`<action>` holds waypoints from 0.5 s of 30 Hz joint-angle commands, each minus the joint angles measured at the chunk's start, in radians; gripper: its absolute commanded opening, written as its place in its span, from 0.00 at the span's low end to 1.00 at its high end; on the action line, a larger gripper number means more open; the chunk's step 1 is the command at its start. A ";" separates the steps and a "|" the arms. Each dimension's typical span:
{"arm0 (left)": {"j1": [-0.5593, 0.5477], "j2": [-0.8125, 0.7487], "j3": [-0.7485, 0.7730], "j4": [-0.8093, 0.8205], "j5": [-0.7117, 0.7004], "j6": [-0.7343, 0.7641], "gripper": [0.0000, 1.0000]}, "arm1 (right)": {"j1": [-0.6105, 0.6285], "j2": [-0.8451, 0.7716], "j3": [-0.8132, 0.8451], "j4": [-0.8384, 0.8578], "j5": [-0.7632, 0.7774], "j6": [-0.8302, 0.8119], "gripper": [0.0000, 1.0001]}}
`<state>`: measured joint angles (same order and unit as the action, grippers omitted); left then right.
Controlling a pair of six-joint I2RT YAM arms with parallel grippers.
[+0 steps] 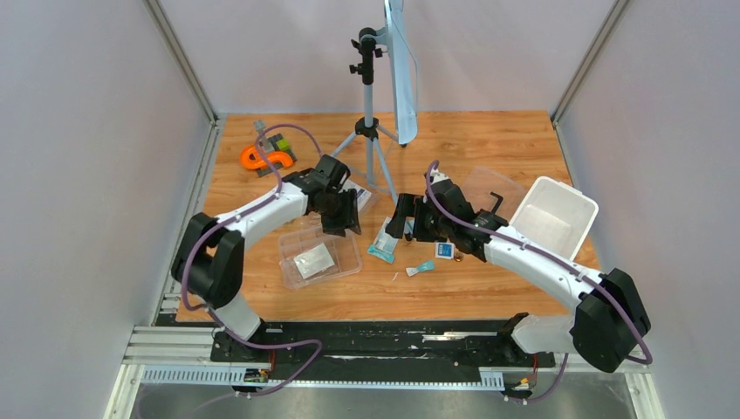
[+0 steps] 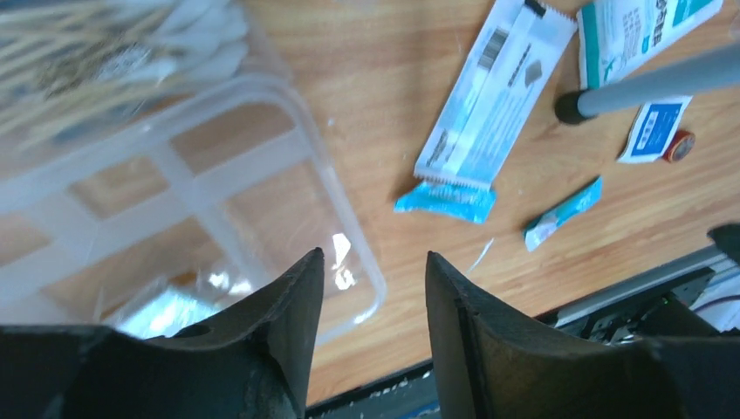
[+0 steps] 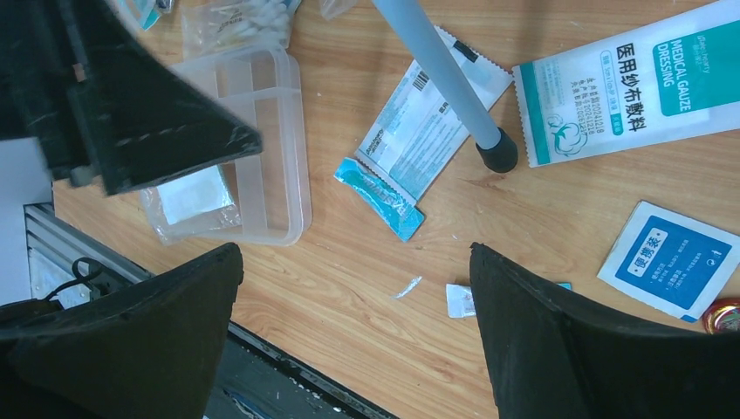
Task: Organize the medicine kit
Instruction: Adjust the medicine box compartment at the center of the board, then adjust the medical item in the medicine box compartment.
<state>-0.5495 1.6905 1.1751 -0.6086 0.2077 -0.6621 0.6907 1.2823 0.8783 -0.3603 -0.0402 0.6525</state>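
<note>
- Left of centre, toward the front, the clear divided tray [image 1: 292, 237] lay on the wooden table [image 1: 489, 297] before the left arm. A flat silvery pouch [image 1: 312, 261] sat in one compartment, and a bare strip of wood separated the tray's near rim from the table's front edge.
- The left gripper [image 2: 373, 271] hovered over a corner of the tray, its jaws parted to a middling gap with nothing between them.
- The right gripper [image 3: 356, 257] hung above bare wood, jaws spread wide and empty.
- Loose stock between the arms:
  - a long white packet [image 2: 493, 96] touching a teal sachet [image 2: 445, 199];
  - a gauze dressing packet [image 3: 637, 87];
  - a blue-and-white square packet [image 3: 672, 257];
  - a small teal strip [image 2: 563, 214] near the front.
- The tripod leg [image 3: 436, 61] planted its foot between the long white packet and the gauze dressing packet.
- The white tub [image 1: 558, 218] stood tilted near the table's right edge, with the clear lid [image 1: 484, 188] just beside it.
- The orange-and-grey tool [image 1: 266, 159] lay near the far-left corner, well apart from the rest.
- Open room: bare wood along the front, and more at the far right behind the tub.
- Obscured:
  - the lid was partly behind the right arm;
  - a bag of cotton swabs [image 2: 113, 44] beyond the tray was blurred;
  - a red-and-gold item [image 3: 724, 316] was cut off at the frame edge, kind unclear.
</note>
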 commanded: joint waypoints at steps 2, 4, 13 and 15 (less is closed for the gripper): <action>-0.009 -0.203 -0.036 -0.221 -0.149 0.053 0.53 | -0.003 0.004 0.040 0.007 0.014 -0.015 1.00; -0.009 -0.243 -0.085 -0.242 -0.190 0.055 0.43 | -0.004 0.030 0.057 0.008 -0.002 -0.018 1.00; -0.009 -0.270 -0.240 -0.205 -0.322 -0.044 0.02 | -0.003 0.061 0.081 0.006 -0.018 -0.031 1.00; -0.008 -0.263 -0.245 -0.212 -0.336 -0.055 0.00 | -0.004 0.052 0.072 0.006 -0.015 -0.031 1.00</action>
<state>-0.5549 1.4319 0.9321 -0.8219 -0.0391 -0.6662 0.6907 1.3544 0.9249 -0.3614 -0.0544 0.6369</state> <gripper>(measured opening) 0.026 0.994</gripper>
